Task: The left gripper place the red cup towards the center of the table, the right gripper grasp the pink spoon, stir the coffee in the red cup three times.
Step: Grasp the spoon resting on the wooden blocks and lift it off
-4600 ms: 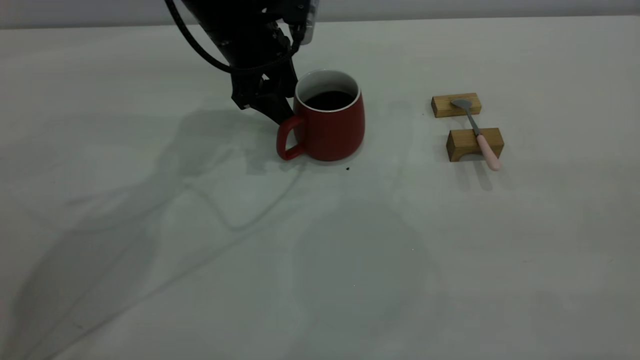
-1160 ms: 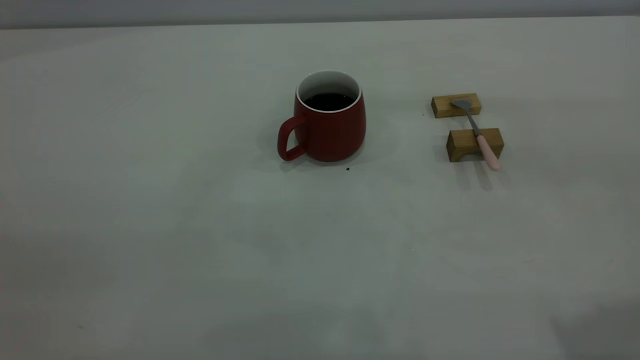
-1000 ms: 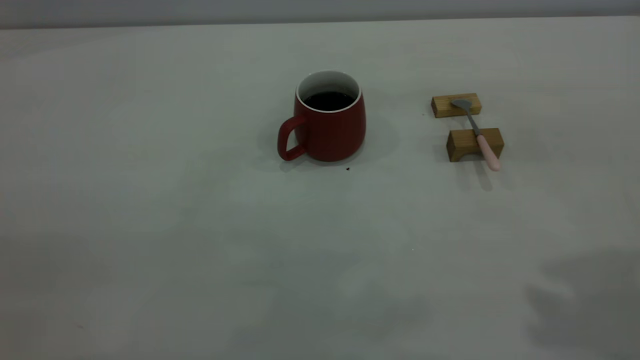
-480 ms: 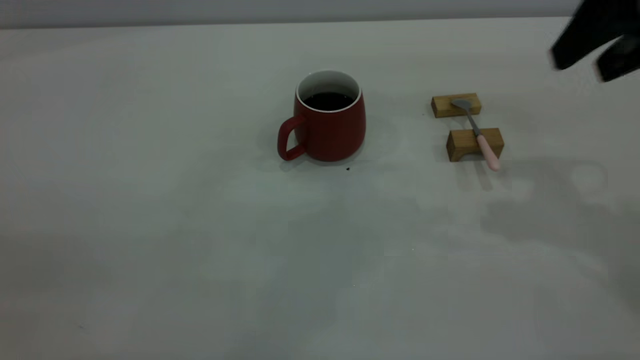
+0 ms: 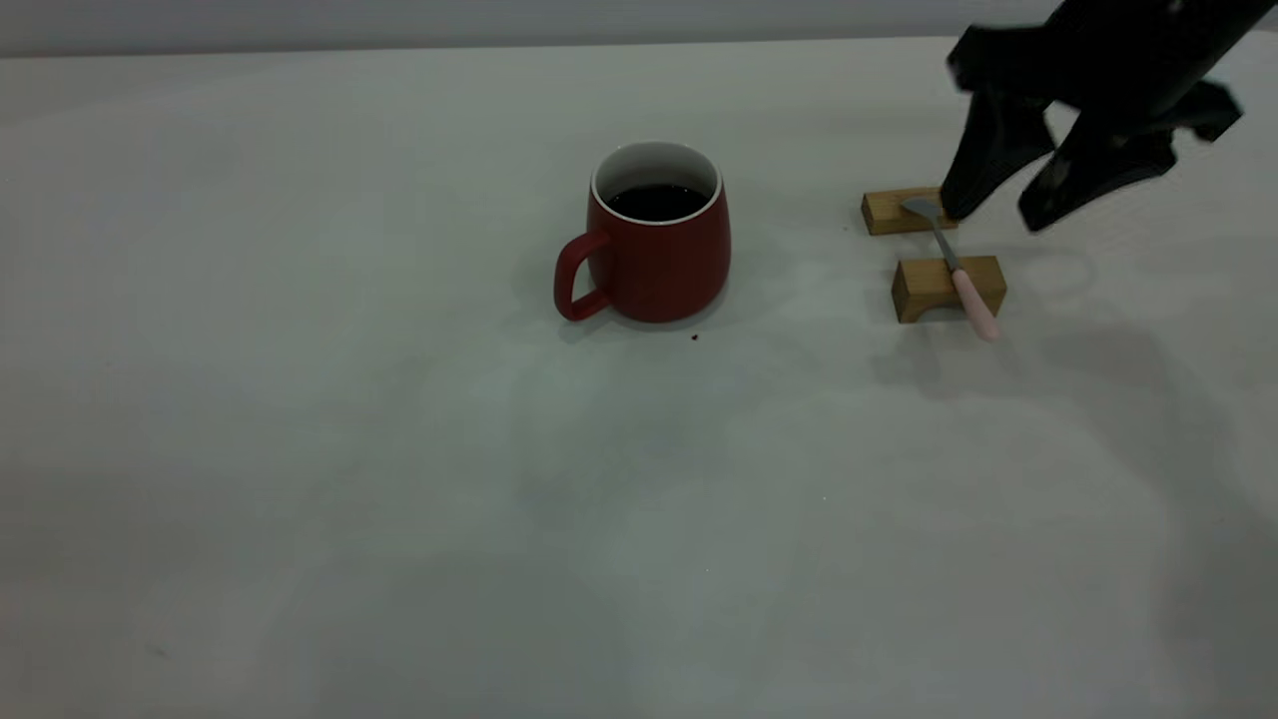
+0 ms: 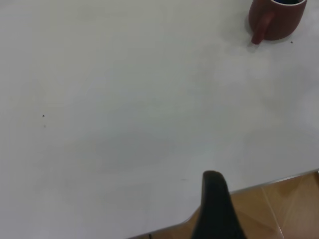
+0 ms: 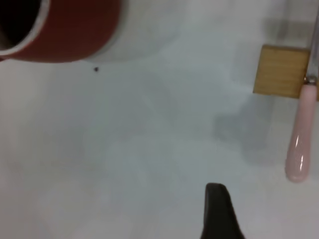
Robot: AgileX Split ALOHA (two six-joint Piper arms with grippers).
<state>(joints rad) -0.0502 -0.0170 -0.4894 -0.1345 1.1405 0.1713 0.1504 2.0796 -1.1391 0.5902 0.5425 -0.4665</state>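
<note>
The red cup (image 5: 654, 240) stands upright near the middle of the table (image 5: 399, 479), handle toward the left, with dark coffee (image 5: 657, 202) inside. The pink spoon (image 5: 973, 303) lies across two wooden blocks to its right, bowl on the far block and pink handle overhanging the near one. My right gripper (image 5: 998, 210) hangs open just right of the spoon's bowl, holding nothing. One of its fingers (image 5: 966, 185) is by the far block's end. My left gripper (image 6: 249, 214) is open and empty over the table's edge, far from the cup (image 6: 276, 20). It is out of the exterior view.
The far block (image 5: 894, 212) and the near block (image 5: 929, 287) carry the spoon. A tiny dark speck (image 5: 695, 338) lies in front of the cup. The right wrist view shows the cup (image 7: 65, 30), one block (image 7: 281, 69) and the spoon's handle (image 7: 300, 144). Wooden floor (image 6: 289, 204) lies beyond the table edge.
The left arm has left the cup and gone out of the exterior view. The right gripper has come in from the upper right and dropped down beside the spoon's bowl. Cup and spoon have not moved.
</note>
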